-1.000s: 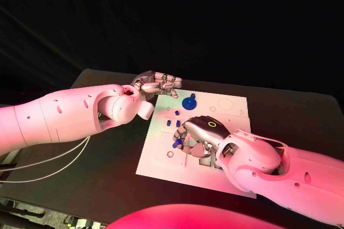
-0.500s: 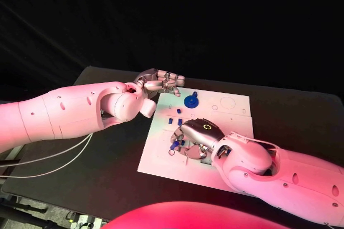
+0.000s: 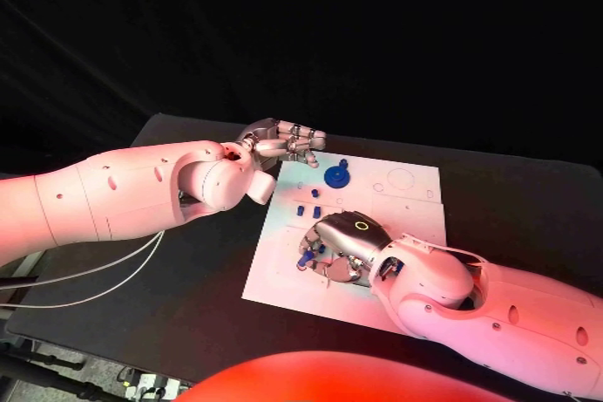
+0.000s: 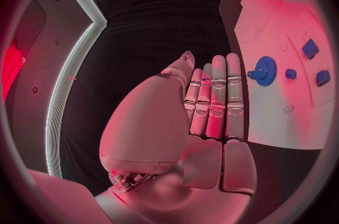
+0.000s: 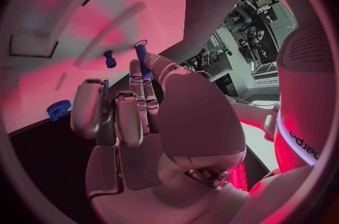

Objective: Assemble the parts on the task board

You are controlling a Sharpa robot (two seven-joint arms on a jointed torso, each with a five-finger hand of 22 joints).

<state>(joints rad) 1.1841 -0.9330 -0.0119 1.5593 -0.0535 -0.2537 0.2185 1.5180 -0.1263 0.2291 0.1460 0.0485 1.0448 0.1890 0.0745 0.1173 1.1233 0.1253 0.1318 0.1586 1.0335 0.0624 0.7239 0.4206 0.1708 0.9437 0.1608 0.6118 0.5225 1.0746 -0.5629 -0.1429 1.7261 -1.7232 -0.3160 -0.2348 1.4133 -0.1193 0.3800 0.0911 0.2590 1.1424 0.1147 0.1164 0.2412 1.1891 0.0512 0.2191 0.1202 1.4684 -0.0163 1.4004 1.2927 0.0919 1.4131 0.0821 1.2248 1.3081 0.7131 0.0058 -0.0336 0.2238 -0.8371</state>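
**Pinching a peg over the board's near half**

Working low over the board (image 3: 283,271), the right hand (image 3: 337,242) is curled down with its fingertips (image 5: 152,60) closed on a small blue peg (image 5: 141,55); the right wrist view shows the peg held between thumb and a finger, upright-ish and just above the white surface. A second peg (image 5: 109,59) stands on the board close by, which suggests the held one is being lined up for a neighbouring circle, which shows at the peg's tip.

Kept clear of that work, the left hand (image 3: 283,143) sits at the board's far left corner, holding nothing. Its fingers (image 4: 212,100) lie straight and side by side, palm flat. It does not touch the board's edge.

Other parts wait on the far half: a blue gear (image 3: 337,176) and small blue blocks (image 3: 308,212) between the gear and the right hand.
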